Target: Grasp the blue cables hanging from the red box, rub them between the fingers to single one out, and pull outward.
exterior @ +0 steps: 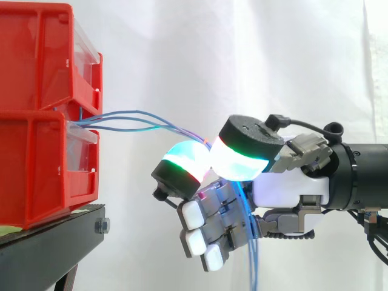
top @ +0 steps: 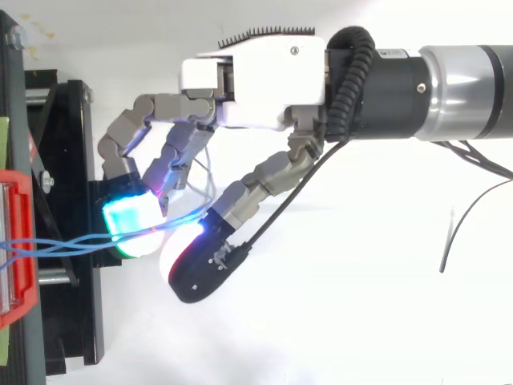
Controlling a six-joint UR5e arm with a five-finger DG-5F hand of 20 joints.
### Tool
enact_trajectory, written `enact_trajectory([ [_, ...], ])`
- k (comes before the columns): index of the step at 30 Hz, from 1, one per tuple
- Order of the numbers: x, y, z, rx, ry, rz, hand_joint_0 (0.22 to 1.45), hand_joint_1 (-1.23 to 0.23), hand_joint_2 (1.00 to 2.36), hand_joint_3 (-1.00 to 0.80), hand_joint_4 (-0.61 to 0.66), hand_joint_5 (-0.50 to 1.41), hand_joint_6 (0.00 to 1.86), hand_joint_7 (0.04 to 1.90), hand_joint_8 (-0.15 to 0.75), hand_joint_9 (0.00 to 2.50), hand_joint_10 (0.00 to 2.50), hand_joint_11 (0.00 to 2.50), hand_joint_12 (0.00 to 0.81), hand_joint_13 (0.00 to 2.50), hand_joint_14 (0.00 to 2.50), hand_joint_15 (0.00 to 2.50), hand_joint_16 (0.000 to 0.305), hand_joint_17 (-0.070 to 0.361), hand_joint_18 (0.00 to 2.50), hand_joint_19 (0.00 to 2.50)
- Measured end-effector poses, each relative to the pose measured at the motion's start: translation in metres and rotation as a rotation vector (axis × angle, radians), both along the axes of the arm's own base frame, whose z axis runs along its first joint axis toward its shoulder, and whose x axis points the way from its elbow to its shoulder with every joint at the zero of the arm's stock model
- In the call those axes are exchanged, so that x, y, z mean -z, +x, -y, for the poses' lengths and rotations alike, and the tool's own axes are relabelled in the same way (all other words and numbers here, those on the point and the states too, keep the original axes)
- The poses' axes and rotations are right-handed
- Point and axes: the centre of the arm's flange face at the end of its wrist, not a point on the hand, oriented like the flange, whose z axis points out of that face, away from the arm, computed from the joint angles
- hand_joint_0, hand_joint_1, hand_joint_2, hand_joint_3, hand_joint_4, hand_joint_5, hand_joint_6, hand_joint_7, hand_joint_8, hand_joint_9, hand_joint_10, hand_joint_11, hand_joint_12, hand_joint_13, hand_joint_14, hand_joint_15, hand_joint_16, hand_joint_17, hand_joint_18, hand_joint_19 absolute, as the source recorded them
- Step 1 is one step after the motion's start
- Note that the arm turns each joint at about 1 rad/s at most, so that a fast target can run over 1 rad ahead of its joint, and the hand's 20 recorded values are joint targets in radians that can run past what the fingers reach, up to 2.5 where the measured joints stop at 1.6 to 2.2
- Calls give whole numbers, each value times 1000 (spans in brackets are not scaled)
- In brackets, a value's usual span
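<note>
Blue cables [exterior: 133,111] run from the red box [exterior: 36,170] to our hand [exterior: 291,185], pinched between curled glowing pads [exterior: 233,160]. We judge this grip leaves them slack and lets strands roll apart.

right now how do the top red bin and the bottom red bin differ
The blue cables come out of the bottom red bin, not the top red bin. The top bin sits on the bottom bin, which rests on the black stand. Both are red with clear fronts.

Glossy red plastic bins [exterior: 42,115]; matt black stand [exterior: 48,248]; white cloth curtain [exterior: 182,54].
</note>
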Motion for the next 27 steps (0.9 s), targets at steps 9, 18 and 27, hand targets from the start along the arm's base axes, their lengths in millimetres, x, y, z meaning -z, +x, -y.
enact_trajectory([
  [9,-6,-5,-1,-2,0,-33,506,-633,1000,-500,121,-126,883,1101,306,972,13,477,385,854,21,615,47,105,745,653],
  [18,-6,-6,-2,-2,0,-35,593,-765,1014,-151,107,-133,911,1161,324,962,14,478,400,882,20,602,49,111,784,622],
  [27,-6,-6,-2,-3,0,-35,722,-891,1018,-208,-39,-180,944,1209,269,809,15,466,364,800,22,587,43,97,736,567],
])
